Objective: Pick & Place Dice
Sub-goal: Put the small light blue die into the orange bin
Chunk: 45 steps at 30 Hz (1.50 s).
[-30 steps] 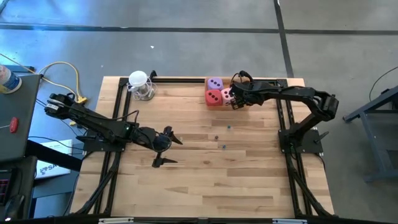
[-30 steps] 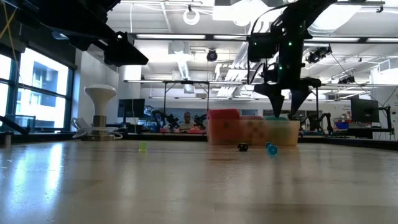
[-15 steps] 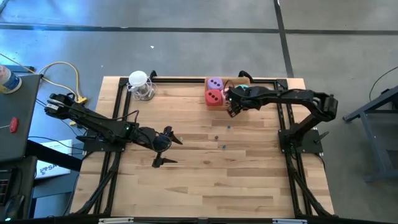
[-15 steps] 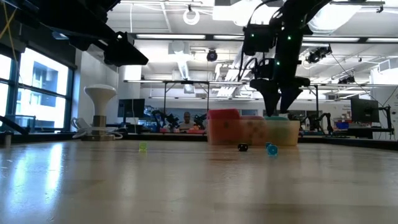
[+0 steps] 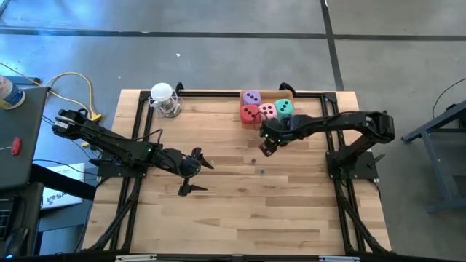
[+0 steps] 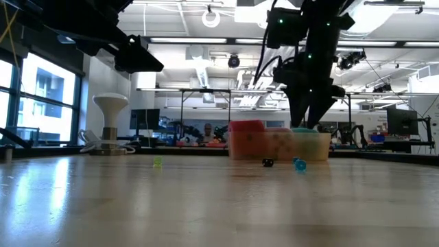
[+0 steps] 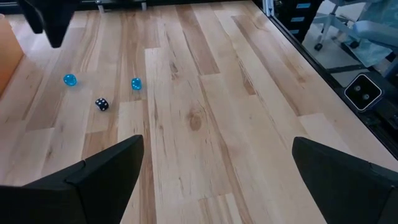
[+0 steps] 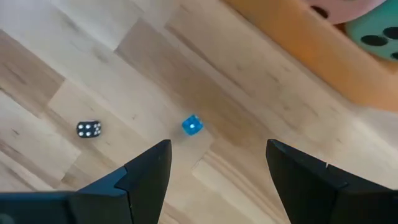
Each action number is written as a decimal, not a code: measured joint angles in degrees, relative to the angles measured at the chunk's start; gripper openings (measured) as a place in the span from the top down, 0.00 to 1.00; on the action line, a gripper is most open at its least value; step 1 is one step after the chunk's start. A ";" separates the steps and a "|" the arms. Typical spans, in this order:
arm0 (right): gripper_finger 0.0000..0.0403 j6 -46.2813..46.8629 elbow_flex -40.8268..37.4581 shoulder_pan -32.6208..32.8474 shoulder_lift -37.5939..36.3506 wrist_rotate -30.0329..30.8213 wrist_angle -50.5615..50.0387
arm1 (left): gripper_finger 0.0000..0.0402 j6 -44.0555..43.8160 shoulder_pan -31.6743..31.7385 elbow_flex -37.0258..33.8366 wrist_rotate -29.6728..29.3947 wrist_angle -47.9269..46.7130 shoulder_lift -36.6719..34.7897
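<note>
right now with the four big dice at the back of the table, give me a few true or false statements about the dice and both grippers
1. The right gripper holds the pink soft cube. False: it is open and empty, above the bare wood.
2. The red soft cube touches the pink soft cube. True.
3. The purple soft cube lies nearer the front edge than the red one. False: it sits behind it.
4. The left gripper is open, away from the dice. True.
5. The teal-green soft cube is stacked on another. False: it rests beside the pink one.
</note>
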 joint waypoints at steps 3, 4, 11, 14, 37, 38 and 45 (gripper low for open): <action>0.37 1.10 0.00 1.73 0.05 1.24 0.17 | 0.00 0.00 0.00 0.00 0.01 0.00 0.00; 0.37 1.62 0.00 2.25 0.33 1.96 0.48 | 0.00 0.00 0.00 0.00 0.01 0.00 0.00; 0.37 2.88 0.00 4.31 4.80 2.84 1.50 | 0.00 0.02 -0.01 0.00 0.01 -0.13 0.00; 0.37 1.92 0.00 4.34 7.07 3.23 2.29 | 0.00 0.02 0.00 0.00 -0.01 -0.20 0.00; 0.37 0.36 0.00 1.98 10.48 3.42 5.30 | 0.00 0.02 -0.02 0.00 0.00 -0.20 0.00; 0.37 0.36 0.00 2.01 10.48 3.38 5.30 | 0.00 0.02 -0.02 0.00 0.01 -0.20 -0.01; 0.38 1.19 0.00 2.03 10.48 2.86 5.29 | 0.00 0.02 -0.01 0.00 0.00 -0.20 0.00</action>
